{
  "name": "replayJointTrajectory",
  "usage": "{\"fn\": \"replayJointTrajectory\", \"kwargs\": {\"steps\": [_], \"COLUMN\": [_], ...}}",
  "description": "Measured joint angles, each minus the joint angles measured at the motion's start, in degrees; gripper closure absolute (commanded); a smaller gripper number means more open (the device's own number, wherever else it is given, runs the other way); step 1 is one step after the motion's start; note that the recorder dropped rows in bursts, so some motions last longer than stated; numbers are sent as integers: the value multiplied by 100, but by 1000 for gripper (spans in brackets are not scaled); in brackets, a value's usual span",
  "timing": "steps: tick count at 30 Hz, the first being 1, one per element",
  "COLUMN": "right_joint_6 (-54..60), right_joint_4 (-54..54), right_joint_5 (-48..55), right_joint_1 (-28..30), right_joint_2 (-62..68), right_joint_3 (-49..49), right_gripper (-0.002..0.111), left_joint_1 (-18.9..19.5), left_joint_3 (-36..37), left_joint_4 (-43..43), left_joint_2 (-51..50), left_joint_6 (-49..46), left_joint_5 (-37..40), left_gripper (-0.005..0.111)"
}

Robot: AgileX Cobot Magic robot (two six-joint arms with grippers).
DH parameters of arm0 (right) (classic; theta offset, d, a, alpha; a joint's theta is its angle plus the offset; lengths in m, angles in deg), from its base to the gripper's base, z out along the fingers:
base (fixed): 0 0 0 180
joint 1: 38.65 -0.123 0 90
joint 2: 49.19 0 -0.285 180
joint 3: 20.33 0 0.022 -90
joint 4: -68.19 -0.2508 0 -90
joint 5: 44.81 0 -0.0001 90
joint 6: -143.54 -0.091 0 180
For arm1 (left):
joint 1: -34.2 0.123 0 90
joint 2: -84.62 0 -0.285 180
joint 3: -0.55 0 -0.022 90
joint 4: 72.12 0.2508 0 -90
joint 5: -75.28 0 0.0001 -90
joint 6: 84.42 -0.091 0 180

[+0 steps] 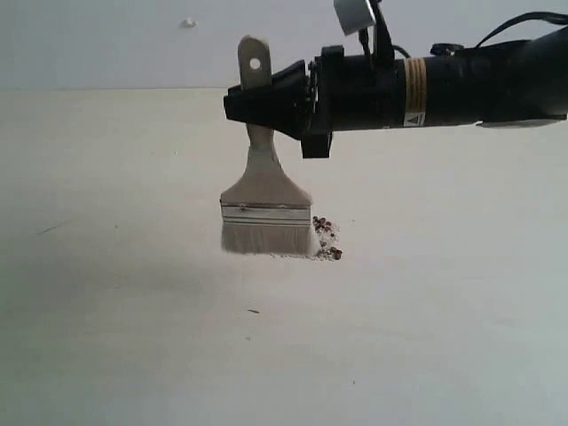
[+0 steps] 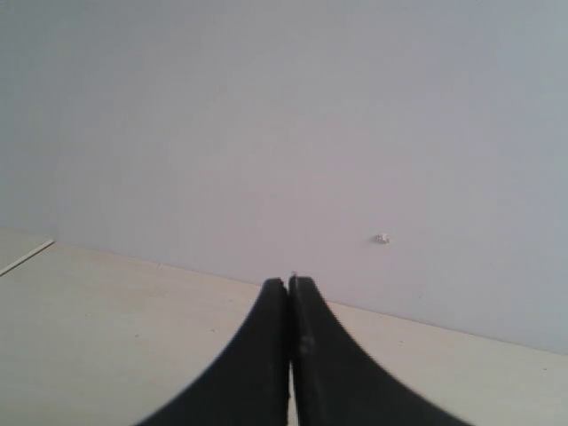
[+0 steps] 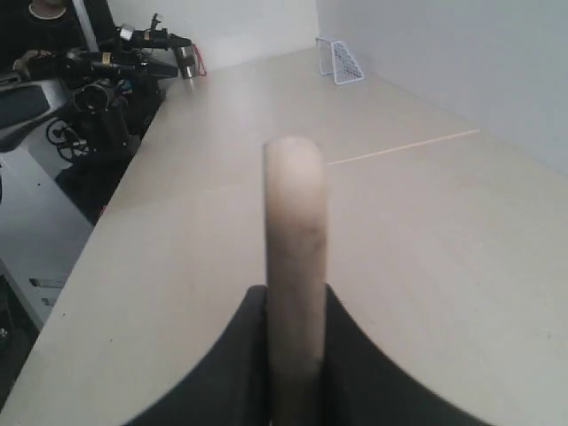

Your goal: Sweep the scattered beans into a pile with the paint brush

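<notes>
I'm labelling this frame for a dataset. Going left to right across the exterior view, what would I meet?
Small white speck high in the background → paint brush, bristles down on the table → beans just past the bristles' right edge.

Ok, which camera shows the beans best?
The exterior view: the beans lie in a small cluster right beside the paint brush bristles. The right wrist view shows only the brush handle, the left wrist view no beans.

paint brush (image 1: 266, 209): flat, wide; pale bristles, silver metal ferrule, light wooden handle with end hole; upright, bristles down on the surface.
beans (image 1: 323, 225): tiny, dark reddish-brown, clustered just beside the paint brush's bristles.
</notes>
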Motion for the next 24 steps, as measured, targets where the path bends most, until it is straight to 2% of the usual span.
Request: {"fn": "replayJointTrajectory", "kwargs": {"steps": [5, 8, 10, 11, 13, 17, 20, 24], "right_joint_6": [-322, 124, 999, 1646, 2298, 2980, 3061, 2600], "right_joint_4": [-90, -1052, -2401, -3430, -4550, -6632, -7127, -7163], "right_joint_5": [579, 1401, 1655, 1642, 1506, 908, 858, 742], "right_joint_1": [0, 0, 0, 0, 0, 0, 0, 0], "right_joint_2": [-635, -1197, -1406, -1453, -1455, -1332, -1323, -1296], "right_joint_3": [-128, -877, -1568, -2001, -2447, -3107, -3171, -3171], "right_gripper": [108, 108, 108, 108, 108, 108, 108, 108], "left_joint_1": [0, 0, 0, 0, 0, 0, 0, 0], "left_joint_3": [0, 0, 0, 0, 0, 0, 0, 0], "left_joint_4": [0, 0, 0, 0, 0, 0, 0, 0], "left_joint_2": [0, 0, 0, 0, 0, 0, 0, 0], "left_joint_6": [0, 0, 0, 0, 0, 0, 0, 0], "left_joint_5": [0, 0, 0, 0, 0, 0, 0, 0], "left_gripper": [107, 107, 107, 107, 107, 107, 107, 107]}}
